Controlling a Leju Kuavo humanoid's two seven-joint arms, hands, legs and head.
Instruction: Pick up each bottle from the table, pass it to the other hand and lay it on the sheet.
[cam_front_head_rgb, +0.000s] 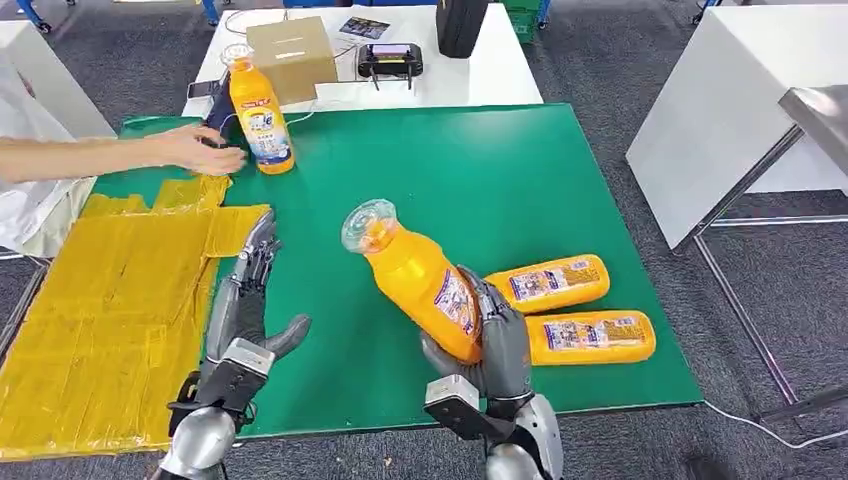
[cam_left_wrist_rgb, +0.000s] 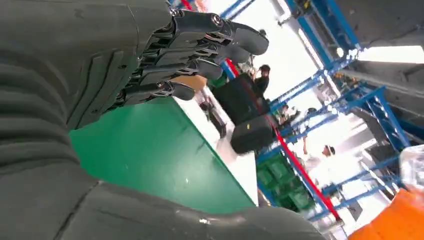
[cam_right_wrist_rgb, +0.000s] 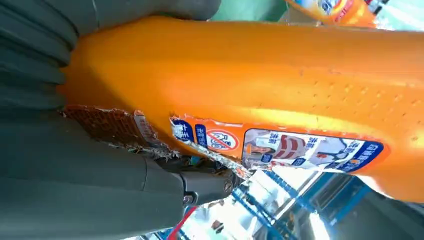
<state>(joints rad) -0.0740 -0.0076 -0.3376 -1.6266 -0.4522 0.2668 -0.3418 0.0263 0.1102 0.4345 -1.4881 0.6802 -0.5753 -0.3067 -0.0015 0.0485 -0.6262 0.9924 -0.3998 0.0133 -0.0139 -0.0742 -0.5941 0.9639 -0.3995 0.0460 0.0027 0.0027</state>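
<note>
My right hand (cam_front_head_rgb: 497, 345) grips an orange bottle (cam_front_head_rgb: 418, 278) near its base and holds it above the green table, its clear cap tilted up and to the left. Up close, the right wrist view has this bottle's orange body (cam_right_wrist_rgb: 260, 75) with a torn label. My left hand (cam_front_head_rgb: 248, 290) is open, fingers stretched forward, at the edge of the yellow sheet (cam_front_head_rgb: 110, 300); the same hand (cam_left_wrist_rgb: 165, 55) is seen over the green top from the left wrist camera. Two more orange bottles (cam_front_head_rgb: 548, 283) (cam_front_head_rgb: 590, 337) lie on their sides to my right.
A person's hand (cam_front_head_rgb: 195, 148) reaches in over the table at the far left beside a standing orange bottle (cam_front_head_rgb: 259, 113). On the white table behind it are a cardboard box (cam_front_head_rgb: 291, 58), a controller (cam_front_head_rgb: 390, 61) and a black case (cam_front_head_rgb: 461, 24). A white table (cam_front_head_rgb: 720, 110) stands to the right.
</note>
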